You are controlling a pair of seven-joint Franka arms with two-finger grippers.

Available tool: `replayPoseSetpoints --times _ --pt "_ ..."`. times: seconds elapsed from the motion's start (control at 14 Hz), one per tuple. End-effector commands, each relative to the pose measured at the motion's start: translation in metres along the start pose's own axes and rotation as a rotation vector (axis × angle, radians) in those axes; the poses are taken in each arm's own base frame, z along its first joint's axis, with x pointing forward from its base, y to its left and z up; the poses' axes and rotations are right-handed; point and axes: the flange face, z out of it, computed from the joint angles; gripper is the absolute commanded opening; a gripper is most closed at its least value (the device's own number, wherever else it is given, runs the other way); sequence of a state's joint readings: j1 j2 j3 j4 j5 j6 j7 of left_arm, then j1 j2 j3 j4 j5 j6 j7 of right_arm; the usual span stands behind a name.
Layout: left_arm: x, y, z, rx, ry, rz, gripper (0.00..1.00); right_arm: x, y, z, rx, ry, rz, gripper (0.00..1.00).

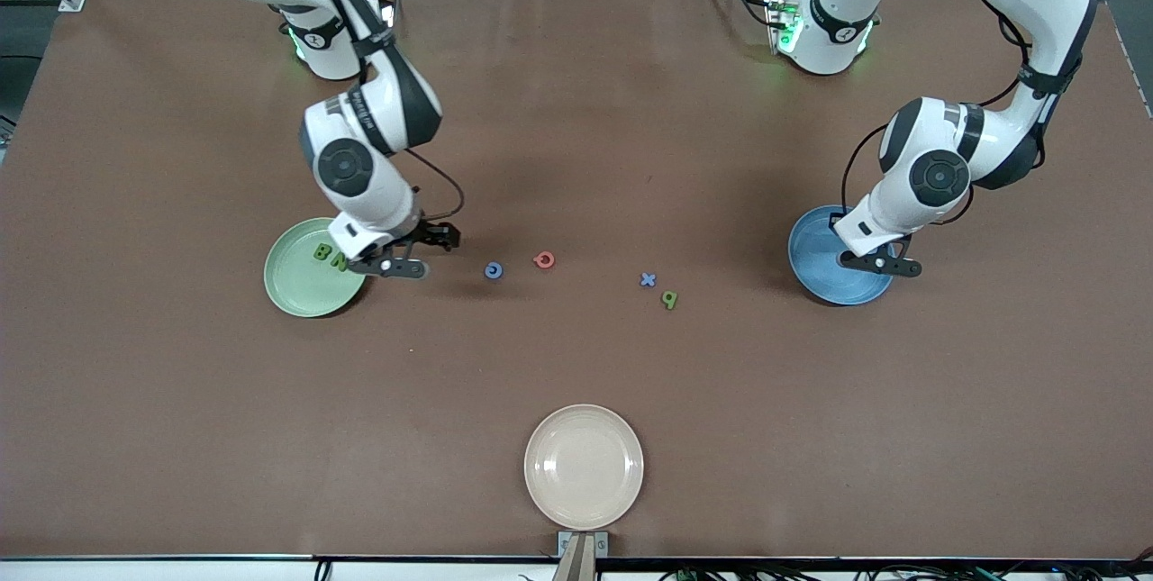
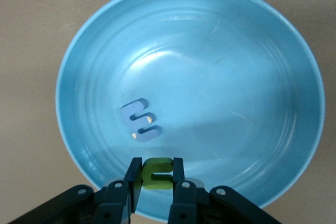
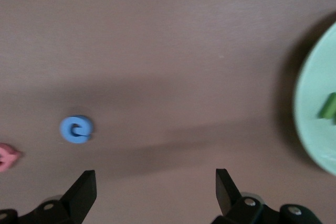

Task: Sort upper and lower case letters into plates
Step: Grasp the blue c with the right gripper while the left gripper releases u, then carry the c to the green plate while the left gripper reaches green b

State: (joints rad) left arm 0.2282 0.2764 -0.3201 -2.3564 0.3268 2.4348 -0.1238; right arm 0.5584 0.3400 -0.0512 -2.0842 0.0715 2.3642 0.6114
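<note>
Two grippers show. Left gripper (image 2: 156, 174), over the blue plate (image 2: 262, 51), pinches a green letter (image 2: 157, 172) above a blue letter (image 2: 139, 121). Right gripper (image 3: 152, 192) hangs wide open, holding nothing, just beside the green plate (image 1: 297, 288).

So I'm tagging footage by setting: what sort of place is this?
Likely a robotics lab: a brown table with two mounted arms, plates and loose toy letters, and aluminium framing at the edges.

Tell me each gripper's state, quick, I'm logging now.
Left gripper: shut on green letter, over blue plate.
Right gripper: open, empty, beside green plate.
</note>
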Motion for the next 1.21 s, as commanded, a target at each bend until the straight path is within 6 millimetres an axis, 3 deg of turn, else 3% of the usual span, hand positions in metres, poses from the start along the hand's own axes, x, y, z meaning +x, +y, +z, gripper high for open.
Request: replayPoseSetpoints --times 0.0,0.21,0.43,0.57,0.64,0.71,0.78,1.0,1.14 --pt "0.003 0.0 0.009 -0.008 0.027 0.018 0.06 0.002 -0.034 0.023 0.025 0.034 0.051 0.97" --pt "0.003 0.002 0.015 -0.013 0.018 0.021 0.06 0.007 -0.05 0.047 0.04 0.063 0.04 0.86" --pt "0.003 0.002 0.015 -0.005 0.019 0.032 0.13 0.008 -0.068 0.059 0.047 0.078 0.051 0.85" --pt "0.005 0.0 0.009 0.001 0.027 0.034 0.63 0.01 -0.076 0.067 0.045 0.079 0.051 0.85" --pt "0.007 0.001 0.004 0.009 0.033 0.035 0.72 0.012 -0.078 0.07 0.044 0.08 0.052 0.83" --pt "0.011 0.002 -0.003 0.018 0.035 0.039 0.95 0.011 -0.08 0.072 0.044 0.081 0.048 0.81" --pt "0.016 0.006 -0.01 0.022 0.032 0.045 1.0 0.011 -0.08 0.072 0.043 0.079 0.048 0.79" --pt "0.037 0.029 -0.045 0.044 0.015 0.071 1.0 0.007 -0.082 0.074 0.036 0.073 0.04 0.75" --pt "0.047 0.054 -0.057 0.037 0.042 0.048 1.0 0.006 -0.083 0.074 0.035 0.072 0.04 0.73"
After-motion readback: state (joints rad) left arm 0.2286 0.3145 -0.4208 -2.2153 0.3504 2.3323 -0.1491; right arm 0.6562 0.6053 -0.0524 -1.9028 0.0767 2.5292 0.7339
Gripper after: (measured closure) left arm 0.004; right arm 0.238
